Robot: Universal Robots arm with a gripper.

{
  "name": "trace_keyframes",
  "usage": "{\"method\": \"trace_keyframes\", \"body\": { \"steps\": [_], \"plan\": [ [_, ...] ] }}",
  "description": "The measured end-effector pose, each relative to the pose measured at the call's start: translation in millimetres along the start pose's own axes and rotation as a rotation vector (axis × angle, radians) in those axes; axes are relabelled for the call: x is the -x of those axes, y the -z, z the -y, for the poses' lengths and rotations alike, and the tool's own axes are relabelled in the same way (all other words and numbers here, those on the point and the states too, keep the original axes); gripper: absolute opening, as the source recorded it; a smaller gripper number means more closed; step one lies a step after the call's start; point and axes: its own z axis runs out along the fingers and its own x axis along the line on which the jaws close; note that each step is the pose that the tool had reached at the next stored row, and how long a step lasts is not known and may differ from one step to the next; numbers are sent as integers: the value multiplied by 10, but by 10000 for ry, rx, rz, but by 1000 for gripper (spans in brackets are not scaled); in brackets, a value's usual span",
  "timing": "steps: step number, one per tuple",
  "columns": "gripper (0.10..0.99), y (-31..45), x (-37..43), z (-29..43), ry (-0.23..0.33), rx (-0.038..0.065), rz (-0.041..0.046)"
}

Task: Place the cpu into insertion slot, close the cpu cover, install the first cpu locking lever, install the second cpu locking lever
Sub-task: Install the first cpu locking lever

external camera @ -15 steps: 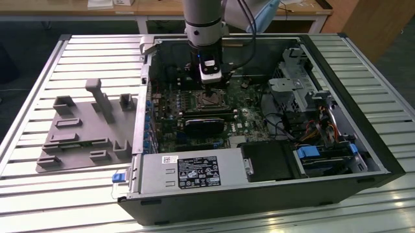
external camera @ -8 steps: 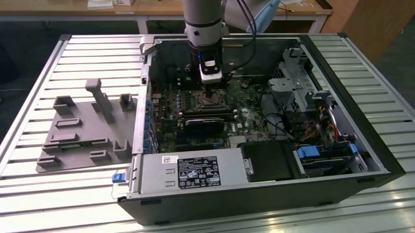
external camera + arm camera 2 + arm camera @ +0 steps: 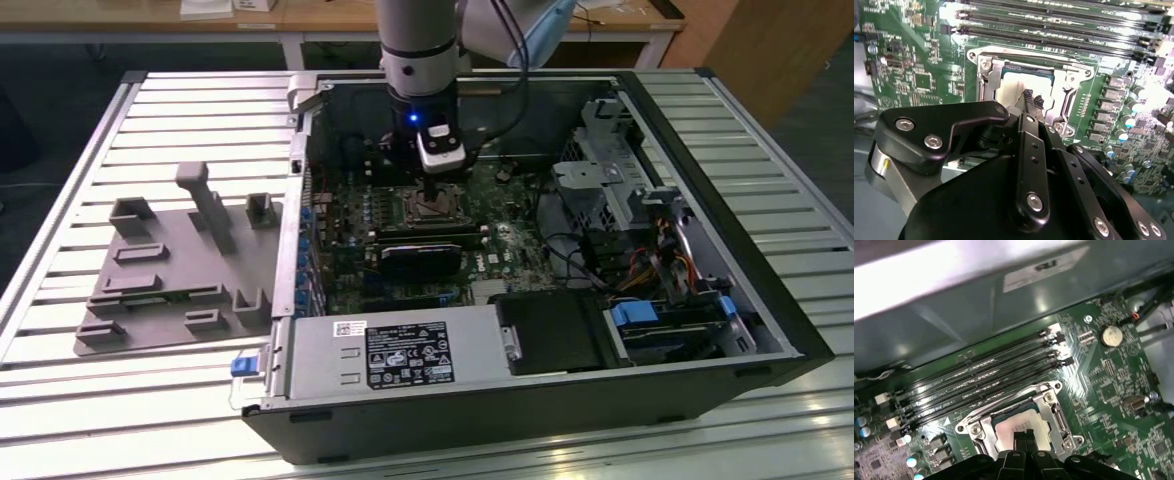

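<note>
The cpu (image 3: pixel 1010 88) (image 3: pixel 1006 432), a dull silver square, lies flat in the insertion slot (image 3: pixel 434 207) on the green board inside the open computer case. A silver frame, the cpu cover (image 3: pixel 1074 84) (image 3: pixel 1052 412), lies around it with the chip's top showing through its window. My gripper (image 3: pixel 1031 98) (image 3: pixel 1024 434) (image 3: pixel 433 192) points straight down over the middle of the chip. Its black fingertips are pressed together, shut on nothing, at or just above the chip's top. A thin metal rod runs along the socket's side nearest the memory slots.
Long black memory slots (image 3: pixel 979 385) (image 3: pixel 1054 25) run beside the socket. A black card (image 3: pixel 420 262) sits just in front of it, and the power supply (image 3: pixel 400 350) and drive cage (image 3: pixel 614 170) crowd the case. A grey fixture plate (image 3: pixel 174 270) lies at the exterior view's left.
</note>
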Motion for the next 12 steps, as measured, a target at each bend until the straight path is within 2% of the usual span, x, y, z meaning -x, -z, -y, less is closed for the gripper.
{"method": "trace_keyframes", "body": {
  "steps": [12],
  "plan": [
    [102, -9, -1, 0, 1988, 244, -56]
  ]
}}
